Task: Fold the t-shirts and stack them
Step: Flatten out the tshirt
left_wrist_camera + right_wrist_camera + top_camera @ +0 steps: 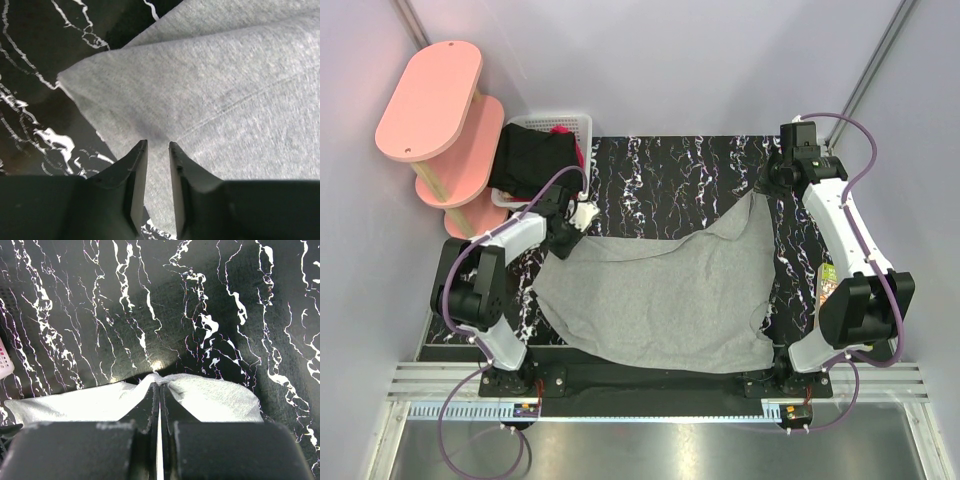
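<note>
grey t-shirt (pixel 660 300) one, spread; black garment (pixel 525 160) one, in basket (pixel 582 125)

Rumpled light grey t-shirt (pixel 660 300) across table (pixel 670 170)

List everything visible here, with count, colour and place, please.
grey t-shirt: 1, light grey, spread on the table's middle.
black garment: 1, black, in the basket.
magenta cloth: 1 bit, magenta, in the basket.
basket: 1, white, far left of the table.
shelf: 1, pink, left of the basket.
table: 1, black with white veins.
left gripper: 1, black, jaws slightly apart at the shirt's left corner.
right gripper: 1, black, shut on the shirt's far right corner.
</note>
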You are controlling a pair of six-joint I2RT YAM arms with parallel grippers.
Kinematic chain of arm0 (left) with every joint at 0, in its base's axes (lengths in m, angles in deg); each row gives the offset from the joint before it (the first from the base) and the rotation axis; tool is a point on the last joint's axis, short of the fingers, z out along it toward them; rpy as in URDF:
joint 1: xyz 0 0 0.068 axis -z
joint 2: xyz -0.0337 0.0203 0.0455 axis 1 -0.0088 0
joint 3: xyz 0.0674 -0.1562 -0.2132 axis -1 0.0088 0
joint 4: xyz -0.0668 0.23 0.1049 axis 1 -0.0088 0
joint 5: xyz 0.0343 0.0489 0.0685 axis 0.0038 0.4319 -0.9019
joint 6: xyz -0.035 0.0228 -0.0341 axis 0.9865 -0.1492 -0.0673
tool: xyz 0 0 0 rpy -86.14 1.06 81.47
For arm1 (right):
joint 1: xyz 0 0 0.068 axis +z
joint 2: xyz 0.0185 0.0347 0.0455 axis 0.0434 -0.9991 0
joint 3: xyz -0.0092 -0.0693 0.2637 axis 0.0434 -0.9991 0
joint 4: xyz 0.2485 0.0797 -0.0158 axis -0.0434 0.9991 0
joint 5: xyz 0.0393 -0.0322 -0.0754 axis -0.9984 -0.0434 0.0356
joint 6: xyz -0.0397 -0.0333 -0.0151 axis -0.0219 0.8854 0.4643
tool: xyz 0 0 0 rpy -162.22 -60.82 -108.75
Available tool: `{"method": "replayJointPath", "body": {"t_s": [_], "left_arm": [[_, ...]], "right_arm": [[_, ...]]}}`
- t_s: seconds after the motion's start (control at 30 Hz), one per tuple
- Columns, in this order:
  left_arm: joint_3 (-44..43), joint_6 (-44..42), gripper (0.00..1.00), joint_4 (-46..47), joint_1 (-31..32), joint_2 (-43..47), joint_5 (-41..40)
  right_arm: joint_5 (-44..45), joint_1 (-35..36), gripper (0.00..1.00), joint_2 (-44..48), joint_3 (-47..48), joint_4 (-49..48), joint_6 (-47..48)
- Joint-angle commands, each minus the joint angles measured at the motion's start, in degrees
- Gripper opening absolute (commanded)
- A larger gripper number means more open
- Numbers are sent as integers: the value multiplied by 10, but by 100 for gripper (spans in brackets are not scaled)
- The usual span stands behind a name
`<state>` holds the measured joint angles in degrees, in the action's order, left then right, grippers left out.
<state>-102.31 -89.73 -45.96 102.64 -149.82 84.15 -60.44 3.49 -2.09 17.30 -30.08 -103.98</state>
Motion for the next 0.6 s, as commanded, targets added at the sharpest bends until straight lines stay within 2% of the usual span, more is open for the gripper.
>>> {"method": "replayJointPath", "body": {"t_s": [0.0, 0.47, 0.53, 0.57], "left_arm": [[-32, 11, 27, 4, -3, -19, 19], [-25, 9, 37, 1, -3, -19, 11], [-24, 7, 36, 2, -3, -21, 9], [-24, 7, 26, 2, -3, -27, 8]], "right_arm": [[-5, -1, 0, 22, 3, -22, -5], [-6, -1, 0, 27, -5, -23, -1], [-5, -2, 0, 28, -4, -24, -2], [-5, -2, 0, 28, -4, -24, -1]]}}
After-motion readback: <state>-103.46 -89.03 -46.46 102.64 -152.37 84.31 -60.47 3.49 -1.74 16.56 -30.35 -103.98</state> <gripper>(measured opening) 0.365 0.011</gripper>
